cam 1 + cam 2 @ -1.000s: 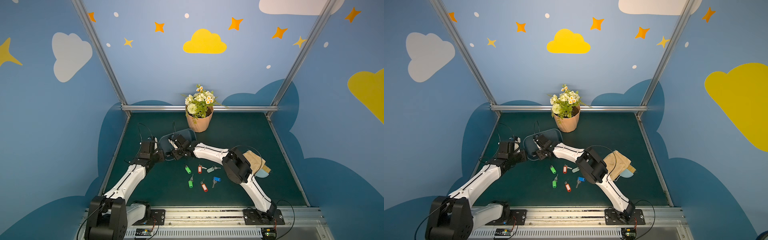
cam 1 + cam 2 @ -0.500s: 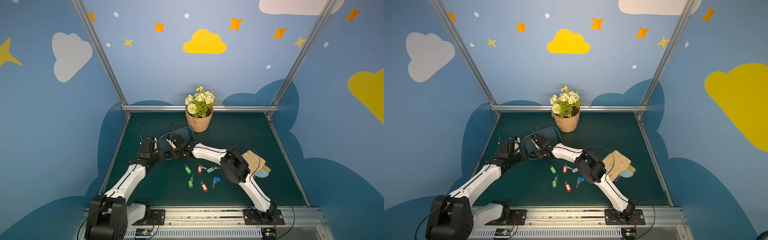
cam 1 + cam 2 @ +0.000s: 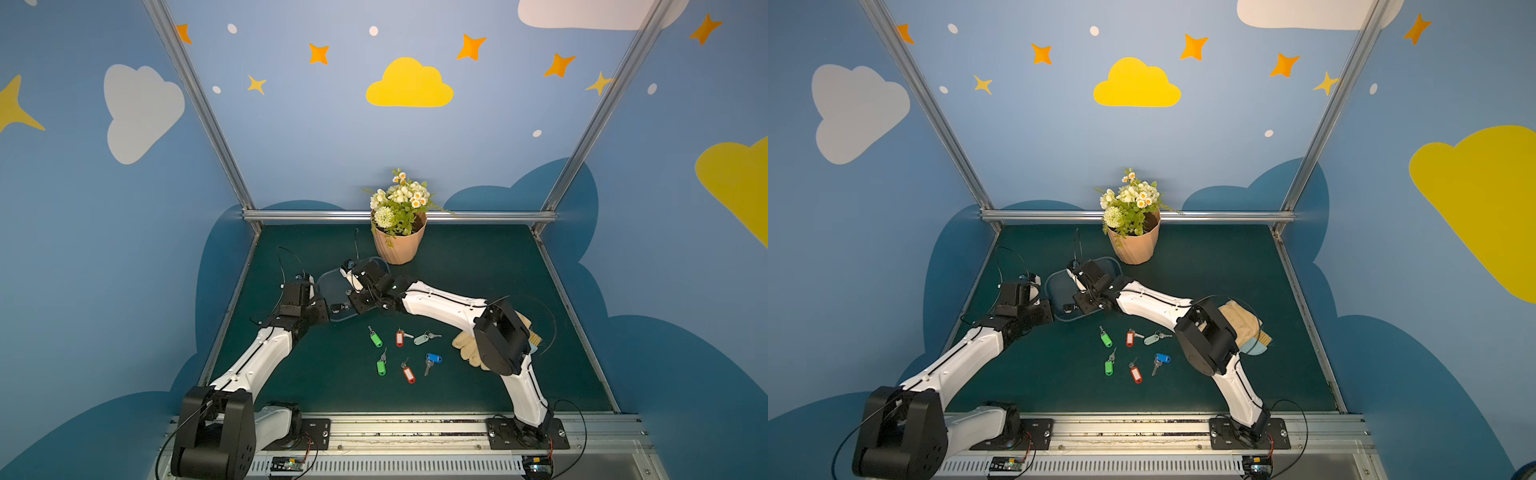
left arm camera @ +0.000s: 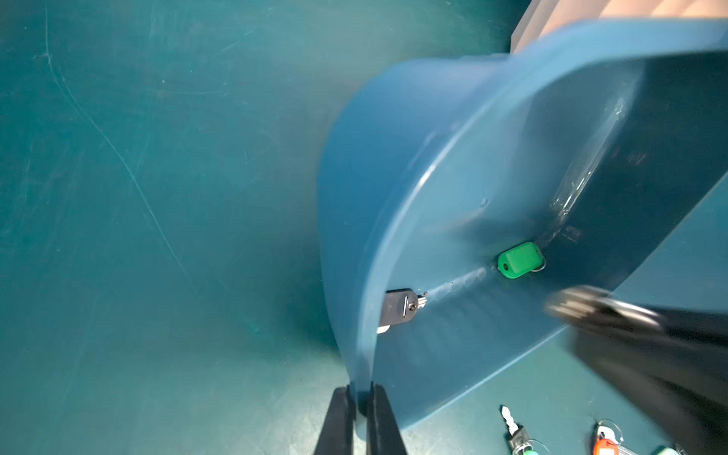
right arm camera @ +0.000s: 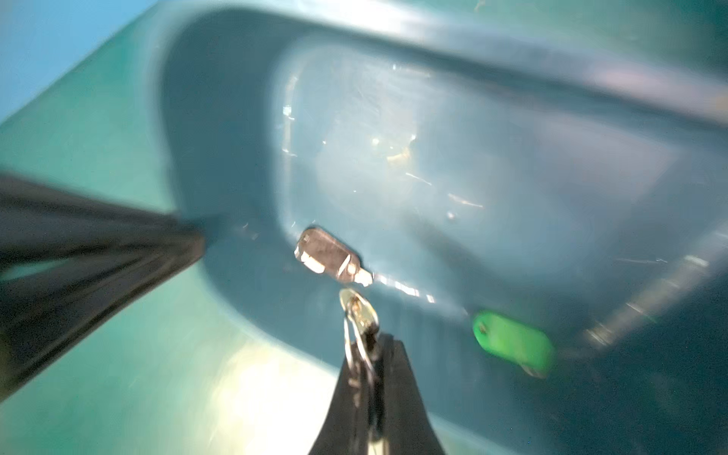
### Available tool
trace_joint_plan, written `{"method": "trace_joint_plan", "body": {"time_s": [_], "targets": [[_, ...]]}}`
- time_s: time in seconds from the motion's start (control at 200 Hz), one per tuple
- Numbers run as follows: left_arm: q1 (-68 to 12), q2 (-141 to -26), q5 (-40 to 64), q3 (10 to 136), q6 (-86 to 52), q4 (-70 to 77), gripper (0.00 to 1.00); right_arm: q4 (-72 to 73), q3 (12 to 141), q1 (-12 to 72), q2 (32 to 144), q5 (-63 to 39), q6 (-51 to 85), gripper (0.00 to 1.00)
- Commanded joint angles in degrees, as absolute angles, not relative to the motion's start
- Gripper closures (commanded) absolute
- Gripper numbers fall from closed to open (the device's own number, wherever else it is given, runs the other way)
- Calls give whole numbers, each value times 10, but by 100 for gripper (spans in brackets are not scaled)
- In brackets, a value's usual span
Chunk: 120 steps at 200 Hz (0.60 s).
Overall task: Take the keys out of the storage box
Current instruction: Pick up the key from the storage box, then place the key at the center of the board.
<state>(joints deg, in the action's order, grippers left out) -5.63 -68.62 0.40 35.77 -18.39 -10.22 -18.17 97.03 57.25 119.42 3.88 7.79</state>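
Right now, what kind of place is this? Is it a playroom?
Probably a robot practice booth dressed like a playroom: a painted yellow cloud and stars on blue walls, a metal frame round a green table, two robot arms mounted on a rail.

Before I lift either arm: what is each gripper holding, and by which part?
Left gripper pinches the storage box by its rim. Right gripper is shut on a silver key, gripped at its ring end.
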Motion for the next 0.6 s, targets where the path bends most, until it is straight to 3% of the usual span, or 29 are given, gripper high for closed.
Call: {"method": "trace_joint_plan", "body": {"time_s": [0.0,0.17,0.285,0.596], "targets": [[-57,-688,5,365,-180,-102,97,-219,903,573,1118,54,66,100],[-56,-690,7,366,-179,-99,98,-218,727,554,967,114,122,100],[-56,-693,10,369,-179,-97,98,-222,628,511,906,102,186,100],[-55,-702,1,377,-198,-94,98,-210,580,429,962,53,248,100]]}}
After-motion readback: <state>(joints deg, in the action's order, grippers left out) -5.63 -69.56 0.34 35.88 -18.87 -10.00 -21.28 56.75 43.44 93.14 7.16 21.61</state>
